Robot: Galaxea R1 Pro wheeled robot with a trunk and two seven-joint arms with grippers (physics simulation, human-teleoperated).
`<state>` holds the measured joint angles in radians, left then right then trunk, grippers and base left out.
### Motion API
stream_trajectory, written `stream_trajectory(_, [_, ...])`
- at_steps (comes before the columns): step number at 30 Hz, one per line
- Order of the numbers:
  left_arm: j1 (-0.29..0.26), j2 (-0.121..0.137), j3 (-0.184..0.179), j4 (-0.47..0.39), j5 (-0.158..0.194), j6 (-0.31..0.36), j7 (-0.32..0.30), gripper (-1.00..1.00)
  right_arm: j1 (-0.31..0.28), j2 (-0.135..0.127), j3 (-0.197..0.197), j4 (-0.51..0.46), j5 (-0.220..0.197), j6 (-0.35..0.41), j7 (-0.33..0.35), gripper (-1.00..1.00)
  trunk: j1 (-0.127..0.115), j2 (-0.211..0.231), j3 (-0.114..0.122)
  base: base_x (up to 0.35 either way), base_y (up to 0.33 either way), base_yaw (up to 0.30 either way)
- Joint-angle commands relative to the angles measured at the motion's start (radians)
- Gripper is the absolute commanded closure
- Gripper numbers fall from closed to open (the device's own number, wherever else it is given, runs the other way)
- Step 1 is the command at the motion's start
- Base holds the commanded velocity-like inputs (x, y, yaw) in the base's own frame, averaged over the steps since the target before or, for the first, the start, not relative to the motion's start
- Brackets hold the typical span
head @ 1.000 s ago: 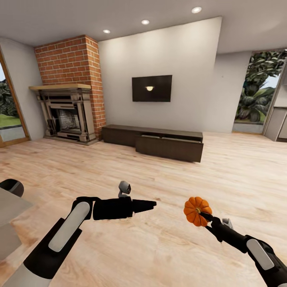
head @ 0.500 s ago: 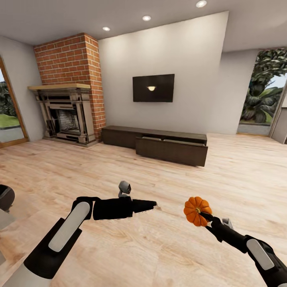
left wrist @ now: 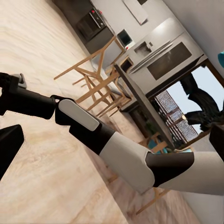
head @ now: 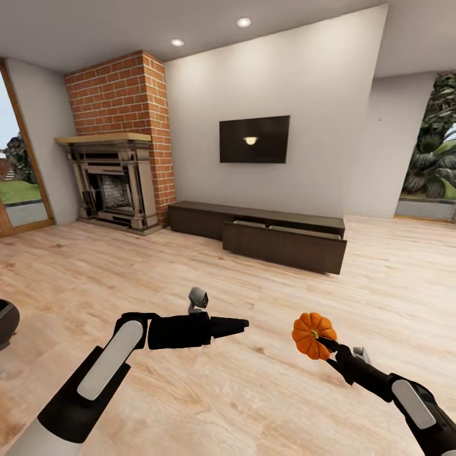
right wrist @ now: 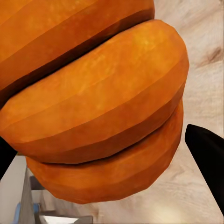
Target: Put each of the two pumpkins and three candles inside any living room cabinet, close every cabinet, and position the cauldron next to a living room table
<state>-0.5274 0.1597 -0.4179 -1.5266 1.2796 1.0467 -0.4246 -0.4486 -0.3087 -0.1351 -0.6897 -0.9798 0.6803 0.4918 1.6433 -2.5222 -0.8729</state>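
Observation:
A ribbed orange pumpkin hangs above the wooden floor at the lower right, with my right gripper shut on it. The right wrist view has the pumpkin up close between two dark fingers. My left gripper points to the right at mid-height over the floor, open and holding nothing. The long low dark brown cabinet stands against the far wall under the black TV, and its right-hand drawers are pulled out. The candles, the second pumpkin and the coffee table are out of view.
A brick fireplace fills the far left corner beside a glass door. A dark rounded object sits at the left edge. Open wooden floor lies between me and the cabinet. The left wrist view has my right arm, wooden dining chairs and a kitchen.
The whole head view has shifted: the cabinet and TV now look larger and further right, and the pale table corner at the left has left the picture. Both arms keep their pose.

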Motion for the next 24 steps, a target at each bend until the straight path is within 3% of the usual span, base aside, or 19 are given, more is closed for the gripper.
stream_trajectory(1, [-0.001, 0.001, -0.001, 0.000, -0.006, 0.001, -0.008, -1.00, -0.001, 0.000, -0.003, -0.001, -0.016, 0.012, -0.002, 1.00, 0.000, 0.000, 0.000, 0.330, -0.074, 0.075])
stream_trajectory(12, [-0.001, 0.002, 0.001, 0.001, -0.006, 0.001, -0.009, -1.00, -0.001, 0.001, -0.002, -0.001, -0.016, 0.012, -0.002, 1.00, 0.000, 0.000, 0.012, 0.330, -0.074, 0.145])
stream_trajectory(24, [-0.001, 0.001, 0.000, 0.002, -0.006, 0.001, -0.008, -1.00, -0.001, 0.000, -0.003, -0.001, -0.016, 0.012, 0.000, 1.00, 0.000, 0.000, 0.014, 0.329, -0.074, 0.062])
